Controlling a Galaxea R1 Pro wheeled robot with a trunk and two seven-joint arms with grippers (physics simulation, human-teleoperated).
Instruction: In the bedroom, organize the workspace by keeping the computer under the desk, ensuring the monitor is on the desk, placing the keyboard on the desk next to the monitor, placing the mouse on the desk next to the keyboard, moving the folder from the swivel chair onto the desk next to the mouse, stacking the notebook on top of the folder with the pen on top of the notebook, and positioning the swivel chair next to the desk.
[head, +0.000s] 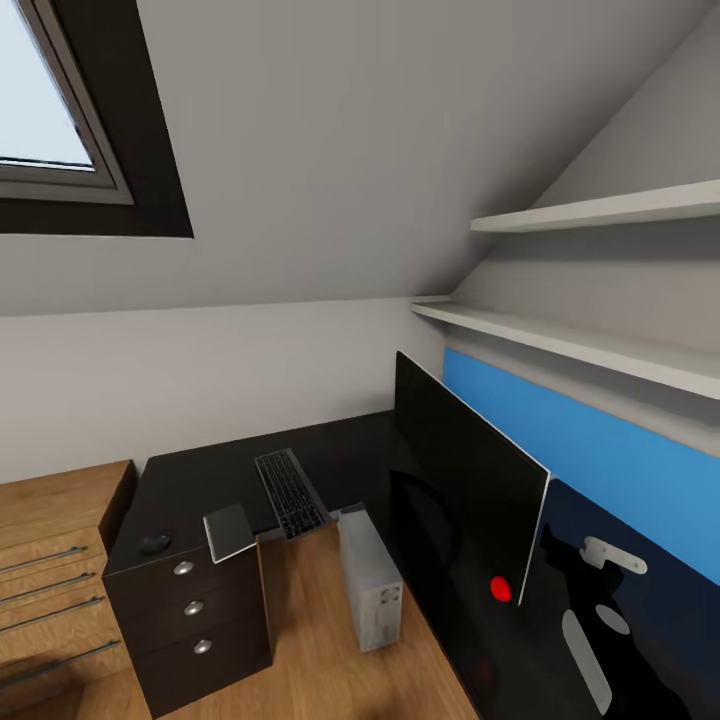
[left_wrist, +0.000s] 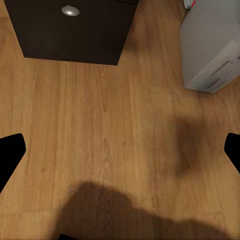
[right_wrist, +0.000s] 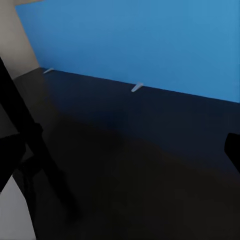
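Observation:
The black L-shaped desk (head: 200, 470) carries the wide black monitor (head: 470, 490) on its right wing. The keyboard (head: 290, 492) lies left of the monitor, its near end at the desk's edge. A dark mouse (head: 155, 543) sits above the drawers (head: 190, 610). Beside it the grey notebook (head: 230, 530) overhangs the front edge. On the floor in the desk's inner corner stands the light grey computer (head: 370, 580) (left_wrist: 210, 50). My left gripper (left_wrist: 120, 155) hangs open over bare floor. My right gripper (right_wrist: 120, 155) is open above the desk top (right_wrist: 130, 150), near the monitor's stand (right_wrist: 35, 145). The folder, pen and swivel chair are out of view.
A low wooden dresser (head: 50, 560) stands left of the drawers. A blue wall panel (head: 600, 460) (right_wrist: 140, 40) runs behind the desk's right wing, with two white shelves (head: 560, 345) above it. The ceiling slopes low, with a skylight (head: 40, 100). Wooden floor (left_wrist: 110, 125) lies open before the drawers.

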